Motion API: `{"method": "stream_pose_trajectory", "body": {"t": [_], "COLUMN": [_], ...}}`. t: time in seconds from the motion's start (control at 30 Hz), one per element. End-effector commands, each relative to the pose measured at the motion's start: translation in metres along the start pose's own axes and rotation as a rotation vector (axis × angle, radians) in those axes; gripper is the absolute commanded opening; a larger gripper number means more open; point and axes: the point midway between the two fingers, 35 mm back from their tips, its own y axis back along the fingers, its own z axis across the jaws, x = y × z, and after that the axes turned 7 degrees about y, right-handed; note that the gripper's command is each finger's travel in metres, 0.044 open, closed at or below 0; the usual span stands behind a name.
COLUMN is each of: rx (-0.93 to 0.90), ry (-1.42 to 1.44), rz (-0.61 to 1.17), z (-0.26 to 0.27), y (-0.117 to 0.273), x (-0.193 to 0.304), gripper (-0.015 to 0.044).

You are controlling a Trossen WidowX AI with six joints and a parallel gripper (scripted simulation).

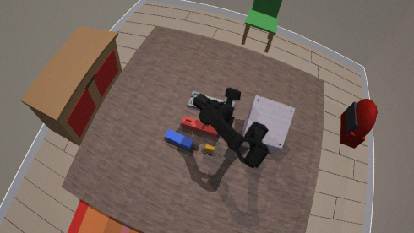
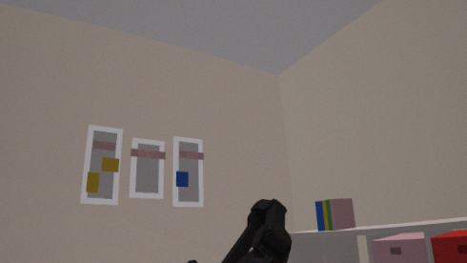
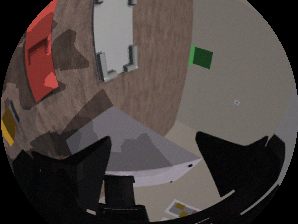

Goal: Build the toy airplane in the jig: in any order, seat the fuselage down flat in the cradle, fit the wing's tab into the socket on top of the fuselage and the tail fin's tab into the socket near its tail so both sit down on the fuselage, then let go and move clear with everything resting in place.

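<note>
The grey jig point(image 1: 193, 100) point(image 3: 114, 30) lies at the back, with corner posts standing up and part of it under the arm in the top view. The red fuselage point(image 1: 194, 126) point(image 3: 42, 70) lies outside the jig, in front of it, with a socket visible on top. The blue wing point(image 1: 179, 139) lies farther forward and is barely seen in the wrist view. The small yellow tail fin point(image 1: 209, 148) point(image 3: 8, 126) lies to the wing's right. My gripper point(image 3: 155, 139) is wide open and empty, above the table; its fingertips are hard to make out in the top view.
A pale lilac slab point(image 1: 275, 120) point(image 3: 132, 137) with dark corner dots is right of the jig, partly beneath the arm. Beyond the brown surface stand a wooden cabinet point(image 1: 63, 69), a green chair point(image 1: 262, 22) and a red rounded object point(image 1: 367, 118).
</note>
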Motion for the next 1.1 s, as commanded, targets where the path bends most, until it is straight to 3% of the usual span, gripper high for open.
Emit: {"method": "stream_pose_trajectory", "body": {"t": [0.0,0.13,0.2,0.43,0.6,1.07], "rx": [-0.397,-0.722,-0.773,-0.773,-0.775,-0.776], "ry": [0.086,0.154,0.163,0.163,0.164,0.164], "rz": [-0.195,-0.441,-0.49,-0.49,-0.491,-0.491], "z": [0.027,0.036,0.036,0.036,0.072,0.089], "y": [0.025,0.062,0.07,0.07,0.04,0.025], "x": [-0.055,-0.104,-0.112,-0.112,-0.131,-0.139], "gripper": [0.044,0.044,0.044,0.044,0.044,0.044]}}
